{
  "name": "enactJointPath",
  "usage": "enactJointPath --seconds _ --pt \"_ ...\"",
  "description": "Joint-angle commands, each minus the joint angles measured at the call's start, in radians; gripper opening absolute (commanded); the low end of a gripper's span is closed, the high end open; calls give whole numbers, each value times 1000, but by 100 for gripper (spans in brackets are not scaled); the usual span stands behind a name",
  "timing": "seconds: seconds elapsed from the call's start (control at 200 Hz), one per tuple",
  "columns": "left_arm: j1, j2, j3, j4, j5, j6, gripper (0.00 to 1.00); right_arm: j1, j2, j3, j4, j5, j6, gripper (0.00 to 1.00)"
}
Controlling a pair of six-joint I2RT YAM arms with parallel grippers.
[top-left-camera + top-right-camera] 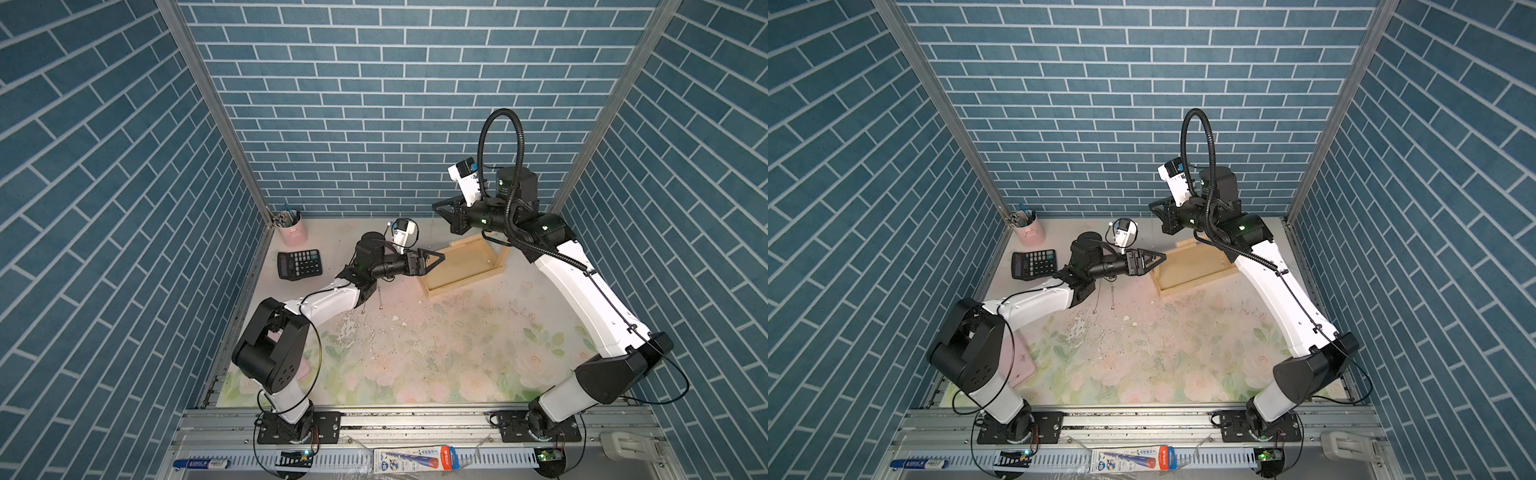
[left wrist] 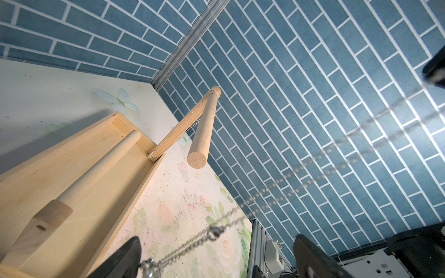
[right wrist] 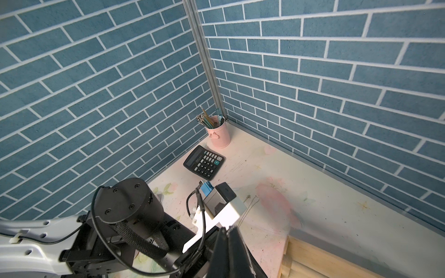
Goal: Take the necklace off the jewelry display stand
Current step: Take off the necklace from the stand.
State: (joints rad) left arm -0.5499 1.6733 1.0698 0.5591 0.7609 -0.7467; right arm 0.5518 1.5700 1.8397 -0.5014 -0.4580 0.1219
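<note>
The floral table [image 1: 457, 357] was enclosed by blue brick-patterned walls [image 1: 374, 104]. On its far right part the jewelry display stand [image 1: 459, 270] was set at an angle, with its tray base flat on the table and its dowel bar [image 2: 204, 125] carried high above the tray. A black calculator [image 1: 300, 264] was laid near the far left corner, and a pink cup [image 1: 293, 233] of pencils was stood just behind it.

The left gripper [image 1: 437, 260] was held level at the stand's left end, its fingers [image 2: 125, 257] spread wide and grasping nothing. The right gripper [image 1: 438, 208] was raised above that same end, higher than the left one. Its fingers were pressed together on a thin chain, seen running from their tips in the right wrist view.

The necklace [image 2: 214, 232] was found off the near end of the bar, stretched in the air. In the left wrist view it was drawn from beside one left finger, across the gap, and up toward the right gripper's dark tip. Whether it touched that left finger could not be told. A fine chain [image 2: 195, 124] was also seen along the far post [image 2: 179, 130], up to the bar's far end.
</note>
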Motion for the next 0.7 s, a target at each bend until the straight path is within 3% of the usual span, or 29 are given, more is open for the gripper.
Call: enactJointPath --seconds 0.0,0.695 --pt "7 -35 -12 26 11 11 99 7 2 26 -12 16 -48 0" --pt "7 -38 -28 22 11 15 99 7 16 38 -16 21 -58 0"
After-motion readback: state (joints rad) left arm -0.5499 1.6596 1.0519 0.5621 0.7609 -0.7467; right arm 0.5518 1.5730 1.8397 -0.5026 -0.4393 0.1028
